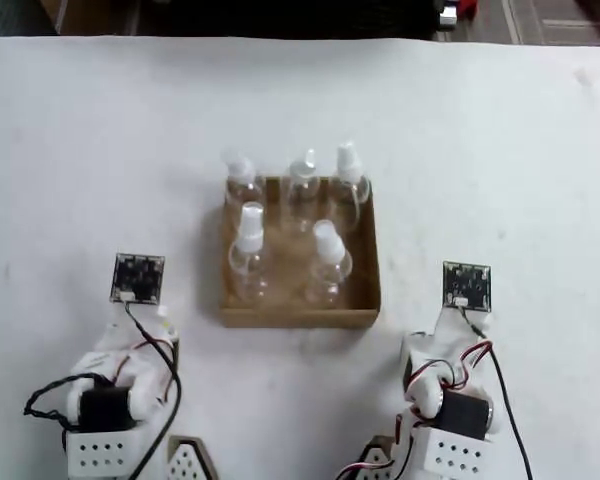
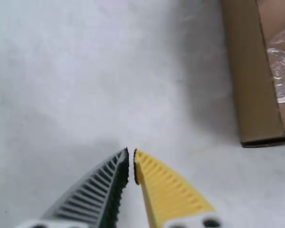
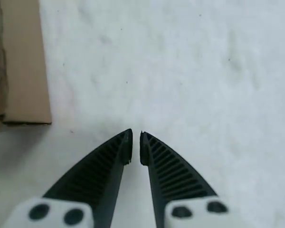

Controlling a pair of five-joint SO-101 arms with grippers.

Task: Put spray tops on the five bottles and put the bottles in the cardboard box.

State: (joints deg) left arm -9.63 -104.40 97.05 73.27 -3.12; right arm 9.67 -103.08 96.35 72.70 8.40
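The five bottles [image 1: 302, 192] stood upright inside the cardboard box [image 1: 300, 318], three along its far wall and two nearer the arms. Each carried a white spray top [image 1: 250, 222], so the task looked finished (judging only from how things lay). The box sat near the middle of the white tabletop [image 1: 80, 150], a little toward the edge where the arms were mounted, probably so that both could reach it equally.

The left gripper [image 2: 131, 164], one finger grey and one yellow, had its tips all but touching and nothing between them. It hung low over bare tabletop just off a near corner of the box. The right gripper [image 3: 135, 147], both fingers black, was likewise closed and empty off the opposite near corner. Both arms looked parked, folded back at the near edge on either side of the box, the left arm [image 1: 110, 410] and right arm [image 1: 450, 410] well clear of the bottles.

The high view showed all five tops and the row layout but hid the fingers under the wrist boards. The wrist views supplied that, along with the box wall up close [image 2: 251, 71] and the base of one clear bottle [image 2: 281, 76] against it.
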